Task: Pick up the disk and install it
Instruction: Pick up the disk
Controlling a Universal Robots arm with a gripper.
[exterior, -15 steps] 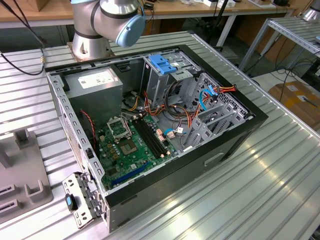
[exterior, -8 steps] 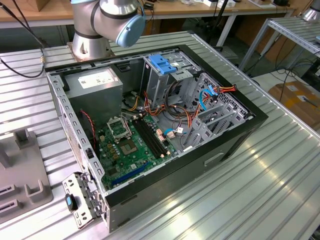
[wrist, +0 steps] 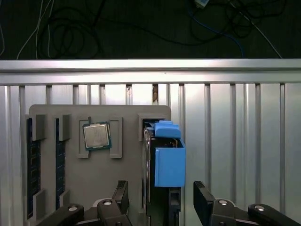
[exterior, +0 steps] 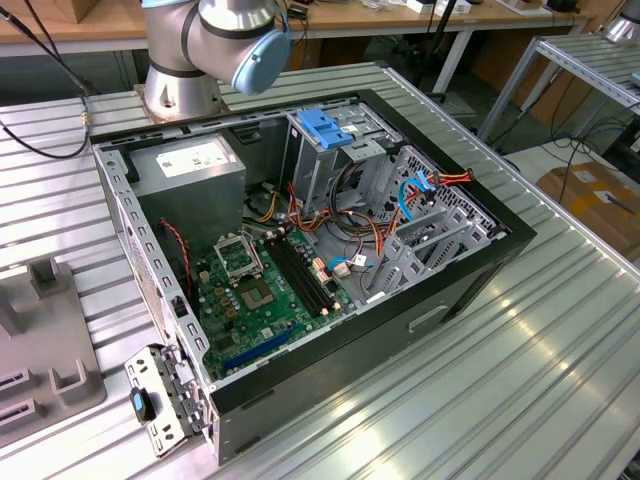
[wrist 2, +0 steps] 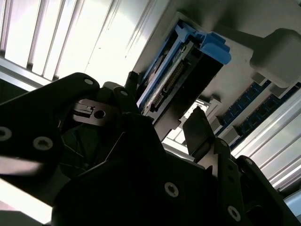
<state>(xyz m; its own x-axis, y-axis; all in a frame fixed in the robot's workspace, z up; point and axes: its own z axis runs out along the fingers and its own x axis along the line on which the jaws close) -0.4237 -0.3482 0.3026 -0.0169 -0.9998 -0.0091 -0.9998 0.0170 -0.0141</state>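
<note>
The disk (wrist: 148, 165) stands on its thin edge in a slot of the grey tray (wrist: 127, 160). A blue plastic piece (wrist: 169, 165) seems clipped on it. The disk looks hard, heavy and easy to hurt, so hold its flat sides. The gripper (wrist: 162, 200) is partly open and empty, with one finger on each side of the disk.

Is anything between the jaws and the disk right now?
Nothing visible. In the first wrist view the gripper's jaws stand open, one either side of the disk, which stands on edge in the grey tray.
</note>
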